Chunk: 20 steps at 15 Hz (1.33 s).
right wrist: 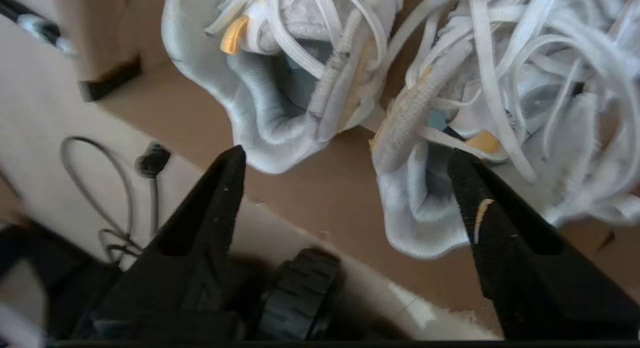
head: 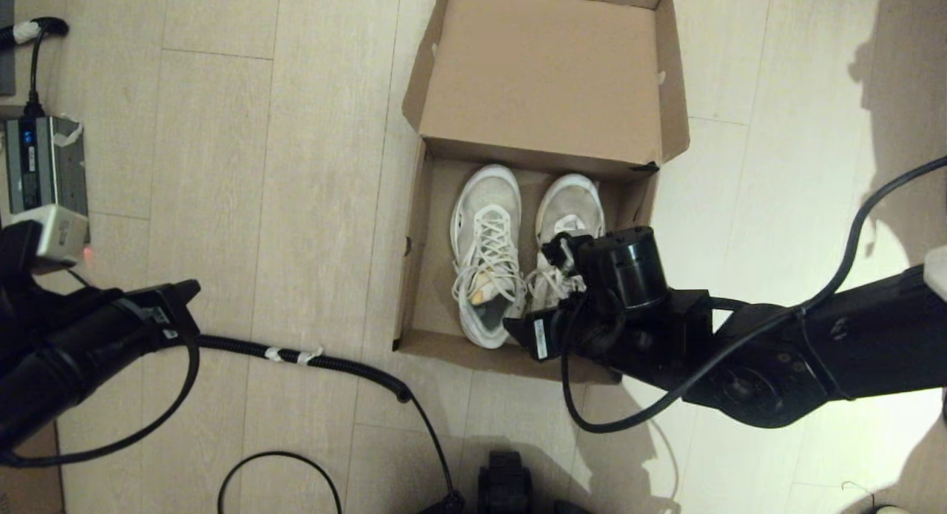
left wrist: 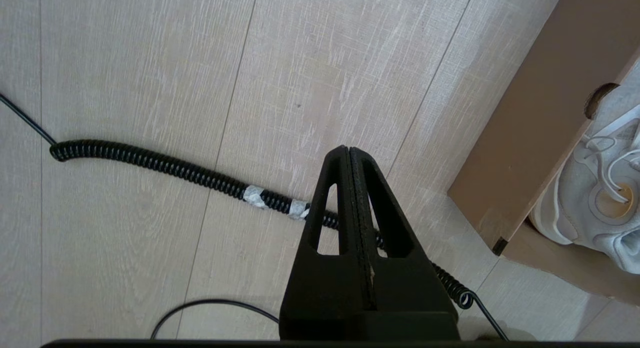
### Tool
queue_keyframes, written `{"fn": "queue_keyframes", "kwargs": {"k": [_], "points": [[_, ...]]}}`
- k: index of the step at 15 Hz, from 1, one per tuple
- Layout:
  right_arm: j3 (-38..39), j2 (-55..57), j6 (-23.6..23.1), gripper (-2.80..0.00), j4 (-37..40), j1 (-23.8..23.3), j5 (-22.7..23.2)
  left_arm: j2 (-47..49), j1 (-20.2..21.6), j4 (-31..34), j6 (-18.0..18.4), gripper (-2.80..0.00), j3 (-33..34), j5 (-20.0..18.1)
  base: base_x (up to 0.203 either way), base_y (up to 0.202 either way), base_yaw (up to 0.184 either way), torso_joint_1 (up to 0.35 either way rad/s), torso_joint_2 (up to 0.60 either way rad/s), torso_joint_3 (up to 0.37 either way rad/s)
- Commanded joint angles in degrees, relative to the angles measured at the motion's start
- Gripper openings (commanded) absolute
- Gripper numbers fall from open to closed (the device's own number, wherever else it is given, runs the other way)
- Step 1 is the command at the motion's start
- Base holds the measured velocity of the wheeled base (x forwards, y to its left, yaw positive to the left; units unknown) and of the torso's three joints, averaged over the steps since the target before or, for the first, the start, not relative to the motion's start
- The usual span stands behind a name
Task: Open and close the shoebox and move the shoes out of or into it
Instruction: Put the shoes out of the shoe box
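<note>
A: Pale wood-look floor (head: 244,166) all round, planks running away from the robot. Biggest thing on it?

B: Shoebox (head: 425,270), brown cardboard, lid flipped back and lying open on the far side, black tape at the corners. The shoes (head: 486,255) sit inside, side by side, toes toward the lid hinge, heels toward the robot. White mesh, white laces, yellow tongue tags.

A: Arms?

B: Right arm reaches in from the right, over the near right corner of the box. Right gripper (right wrist: 345,157) hangs just above the heels, fingers spread wide, released, nothing between them. One fingertip (right wrist: 231,160) sits near the heel of one shoe, the other (right wrist: 462,170) is over the collar of the second shoe. Touching or not, cannot tell. Bare cardboard box floor shows between the fingertips.

A: Left side?

B: Left gripper (left wrist: 348,150) parked high over the floor, well apart from the box's left wall. Fingers clenched flat together, holding nothing. Box corner and a bit of shoe show off to one side of the fingers in the left wrist view.

A: Smaller stuff?

B: Coiled black cable (head: 333,362) with white tape wraps runs across the floor right under the left fingertips. Grey power unit (head: 44,166) by the left edge of the head view.
</note>
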Motion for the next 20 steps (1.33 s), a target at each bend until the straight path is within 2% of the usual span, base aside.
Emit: {"fn": "queue_keyframes", "kwargs": {"k": [1,6,12,15,16,20], "points": [[-0.94,3.32,-0.19,0.0,-1.26,0.08,-0.18,-0.19,-0.02,-0.28,-0.06,-2.8,-0.26,0.04,0.0,0.0,0.0,0.0,0.0,0.0],[-3.76,12.24,-0.69,0.0,-10.01,0.08,-1.46,-0.54,-0.02,-0.37,0.3,-2.8,-0.6,-0.05,0.0,0.0,0.0,0.0,0.0,0.0],[-8.54,18.41,-3.05,0.0,-14.08,-0.6,-4.23,-1.96,-0.02,-0.28,0.3,-2.8,-0.52,-0.05,0.0,0.0,0.0,0.0,0.0,0.0],[-8.29,19.9,-3.68,0.0,-16.34,-0.95,-4.63,-2.06,-0.02,-0.28,0.3,-2.8,-0.6,-0.05,0.0,0.0,0.0,0.0,0.0,0.0],[-8.16,20.11,-3.64,-2.8,-16.4,-1.06,-4.71,-2.04,-0.02,-0.28,0.3,-2.8,-0.6,-0.05,0.0,0.0,0.0,0.0,0.0,0.0],[-7.98,17.01,-3.81,-2.8,-15.68,-1.24,-4.87,-2.43,-0.02,-0.28,0.3,-2.8,-0.69,-0.05,0.0,0.0,0.0,0.0,0.0,0.0]]}}
